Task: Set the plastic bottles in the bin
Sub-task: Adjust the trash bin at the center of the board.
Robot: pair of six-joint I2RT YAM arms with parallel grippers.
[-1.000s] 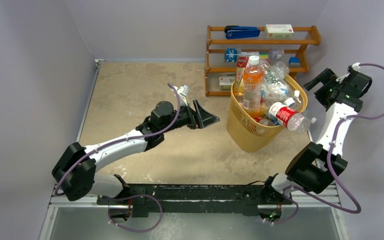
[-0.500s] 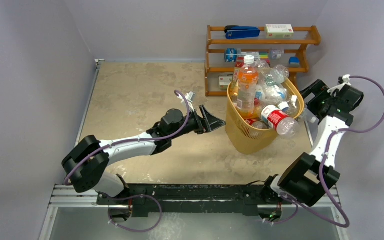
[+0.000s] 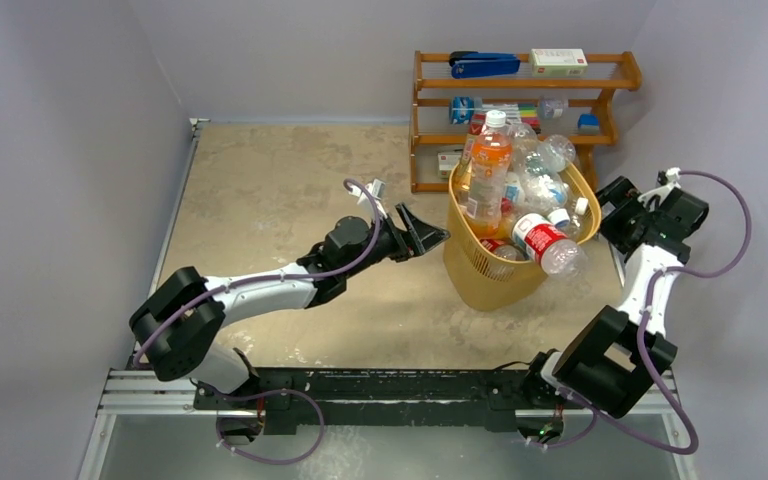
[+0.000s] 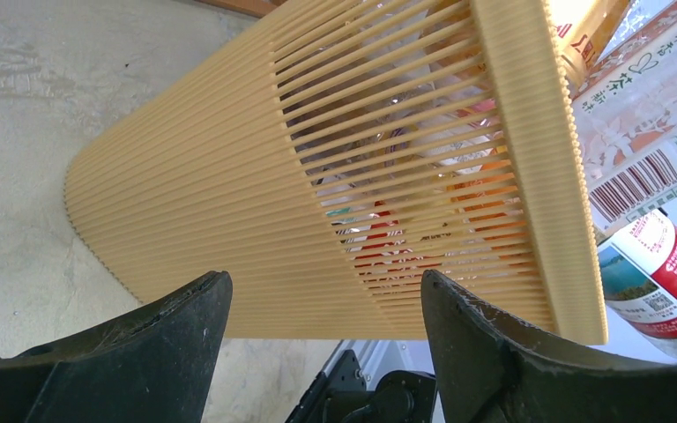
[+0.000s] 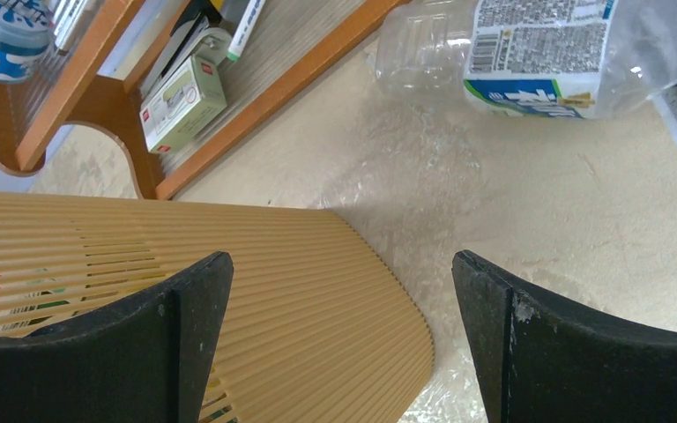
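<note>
Top view, table (image 3: 260,190), far left to right: left arm reaches in low from 8 o'clock, left gripper (image 3: 425,232) points at the bin's wall, jaws apart, nothing between them. Left wrist view: left gripper (image 4: 324,284) fingers frame the ribbed side, tips just beside it, can't tell if they touch. Bin (image 3: 500,278), yellow-orange with slatted sides, stands right of table centre, at 3 o'clock from the left gripper, upright on its base. It is heaped full of plastic bottles (image 3: 545,170). Orange drink bottle (image 3: 487,178) with a white cap stands roughly upright at the 10 o'clock side of the rim. Red-label bottle (image 3: 538,238) lies across the rim at 4 o'clock, its clear end hanging outside; the same red-label bottle (image 4: 661,273) shows past the rim in the left wrist view. Wooden shelf rack (image 3: 520,82) at 12 o'clock of the bin, just behind it, with a blue stapler (image 3: 485,66) and a white box (image 3: 558,61) on top. Right gripper (image 3: 610,208) at 3 o'clock of the bin, just beside it, jaws wide apart and empty. Right wrist view: right gripper (image 5: 342,264) over bare table, bin (image 5: 273,300) under its left finger, and a clear blue-label bottle (image 5: 538,53) lying on the table outside the bin, near the rack's foot.
</note>
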